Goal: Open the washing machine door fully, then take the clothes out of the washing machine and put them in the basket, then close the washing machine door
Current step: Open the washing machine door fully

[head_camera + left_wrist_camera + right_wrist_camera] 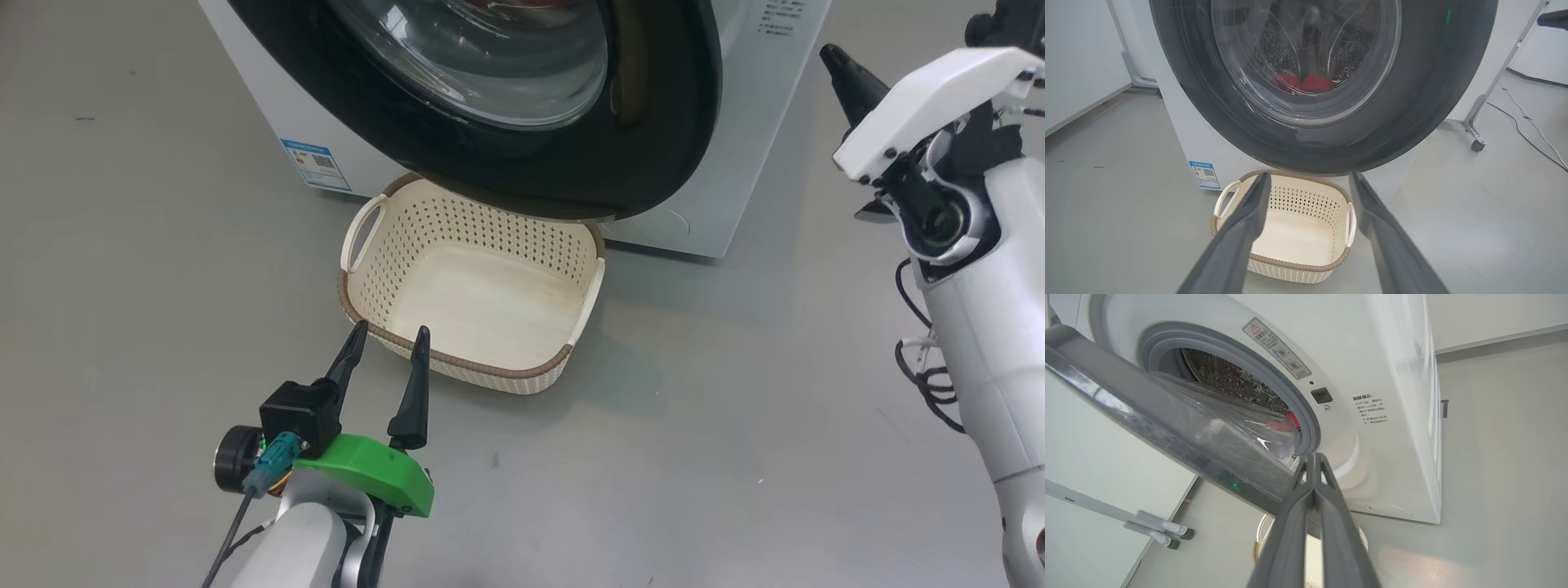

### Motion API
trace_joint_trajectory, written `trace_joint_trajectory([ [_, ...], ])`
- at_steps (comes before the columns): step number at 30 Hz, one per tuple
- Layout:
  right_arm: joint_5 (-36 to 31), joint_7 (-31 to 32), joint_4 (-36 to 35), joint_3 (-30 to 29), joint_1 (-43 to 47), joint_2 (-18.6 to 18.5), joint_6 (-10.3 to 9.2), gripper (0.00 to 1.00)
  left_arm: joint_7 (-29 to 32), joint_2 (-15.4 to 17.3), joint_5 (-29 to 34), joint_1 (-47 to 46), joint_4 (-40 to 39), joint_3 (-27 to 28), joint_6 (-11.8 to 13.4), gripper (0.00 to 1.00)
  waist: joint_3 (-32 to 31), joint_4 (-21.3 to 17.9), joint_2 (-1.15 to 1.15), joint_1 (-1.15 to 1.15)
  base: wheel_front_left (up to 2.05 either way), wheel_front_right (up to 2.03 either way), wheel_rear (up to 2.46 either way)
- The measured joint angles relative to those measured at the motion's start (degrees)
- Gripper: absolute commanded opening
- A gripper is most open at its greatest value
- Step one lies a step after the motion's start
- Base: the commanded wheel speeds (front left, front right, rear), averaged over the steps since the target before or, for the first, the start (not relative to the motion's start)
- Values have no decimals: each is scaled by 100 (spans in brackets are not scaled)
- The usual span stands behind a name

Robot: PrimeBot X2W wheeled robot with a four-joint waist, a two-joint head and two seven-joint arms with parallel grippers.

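Grey smooth floor (pixel 122 286). Left gripper (pixel 390 328) spread, empty, at near rim of one small cream perforated plastic basket (pixel 490 302), nothing in it. One round glossy-black, glass-centred washing machine door (pixel 653 122) part-open over basket. Right gripper (pixel 1313 457) pressed together beside door edge, contact unclear. One big white front-loading washing machine (pixel 759 122). Bright red clothes (pixel 1310 83) in drum, count unclear. Left to do: full opening, unloading, closing.

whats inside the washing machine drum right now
Red clothes lie at the bottom of the perforated steel drum, seen through the glass of the partly open washing machine door. The door covers much of the opening, so how many pieces is unclear.
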Motion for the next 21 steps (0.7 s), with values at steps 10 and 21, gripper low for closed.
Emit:
trace_joint_trajectory([
  [10, -728, -1254, -765, 469, 1026, -200, 0, 0, 0, 8, 158, 147, 26, 199, -2, 100, -306, -224, 0, 0, 0, 0, 0],
  [21, -1306, -2558, -875, 463, 2385, -204, -124, 0, 0, 18, 216, 460, 23, 406, -51, 100, -637, -455, 0, 0, 0, 0, 0],
])
